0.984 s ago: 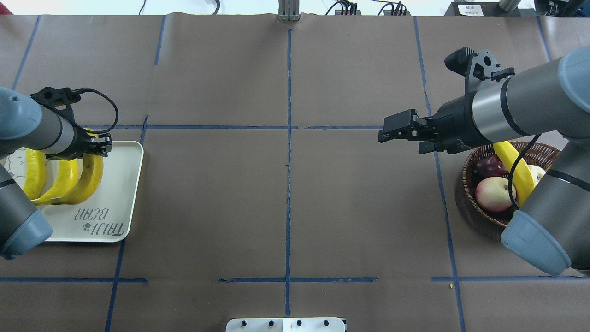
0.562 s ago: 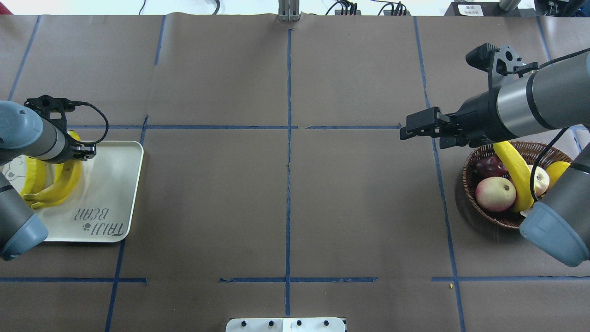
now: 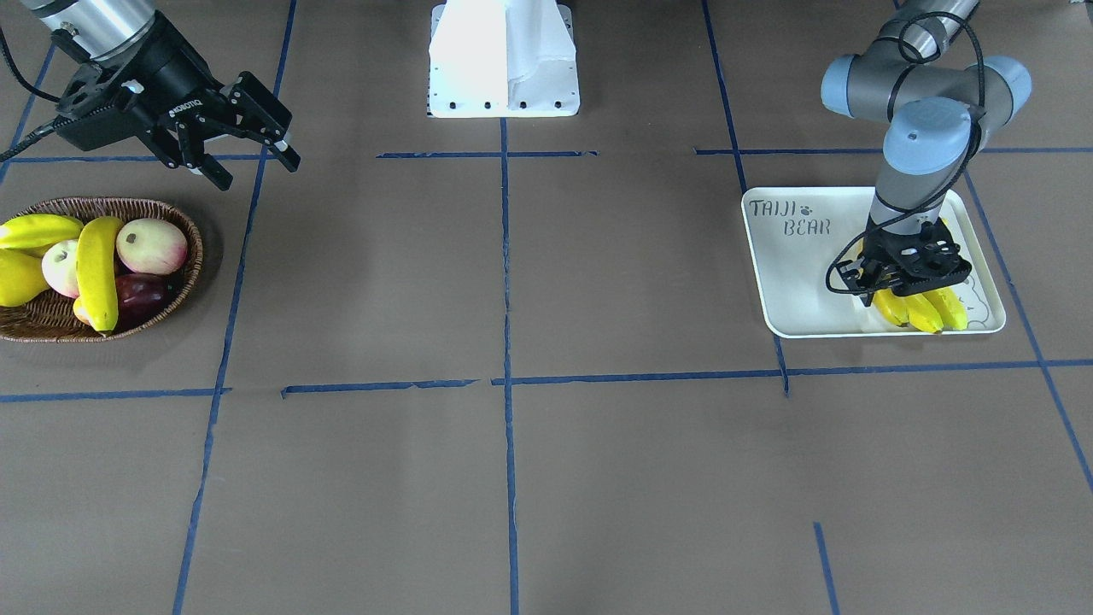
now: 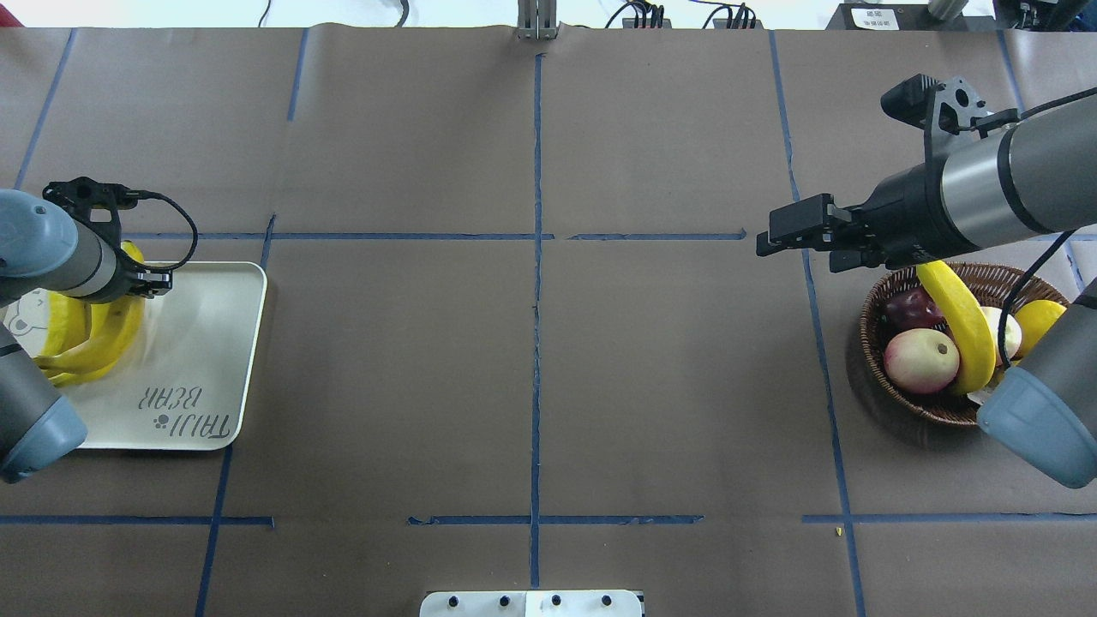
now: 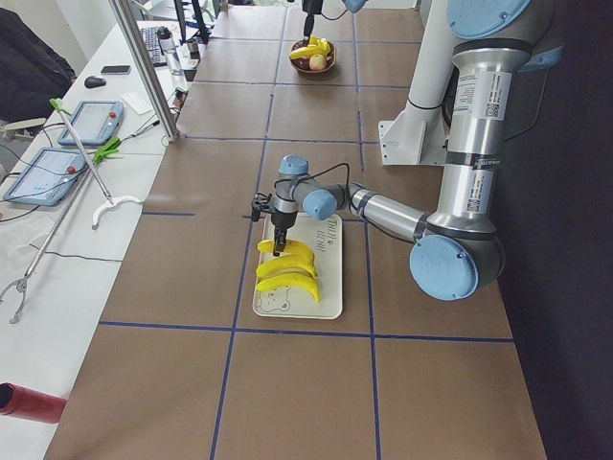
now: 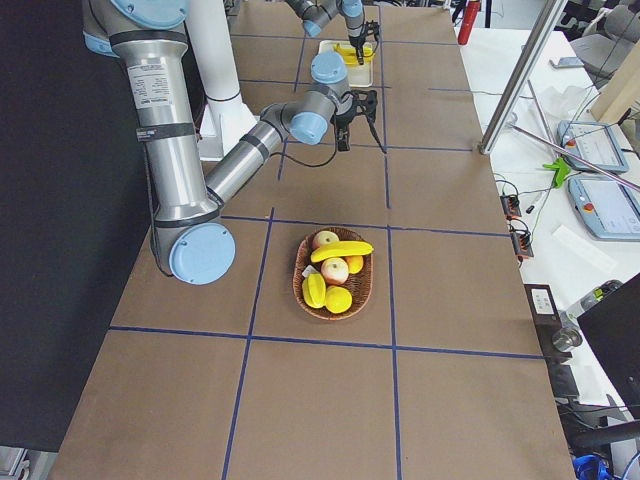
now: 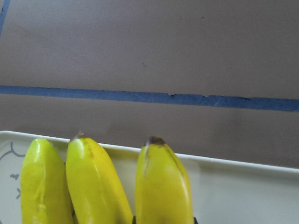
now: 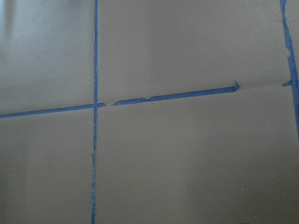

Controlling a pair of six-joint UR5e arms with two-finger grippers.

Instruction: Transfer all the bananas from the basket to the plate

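Observation:
Three bananas (image 4: 90, 343) lie side by side at the bear-print end of the white plate (image 4: 206, 343). My left gripper (image 3: 909, 286) points down at a slant and is shut on the banana (image 7: 163, 186) nearest the plate's middle. That banana rests against the other two (image 7: 93, 182). One banana (image 4: 960, 321) lies across the fruit in the wicker basket (image 4: 867, 343), also seen from the front as the banana (image 3: 98, 269) in the basket (image 3: 175, 218). My right gripper (image 3: 254, 168) hovers open and empty over bare table, just beside the basket's far rim.
The basket also holds a pink-white peach (image 4: 920, 360), a dark red fruit (image 4: 908, 307) and other yellow fruit (image 3: 38, 231). Blue tape lines cross the brown table. The right arm's elbow (image 4: 1033, 433) overhangs the basket's near side. The robot base (image 3: 504, 60) stands mid-table.
My left gripper has slid left across the plate with its banana, closing it up against the other two. The right gripper has drawn back to the right, toward the basket, staying open.

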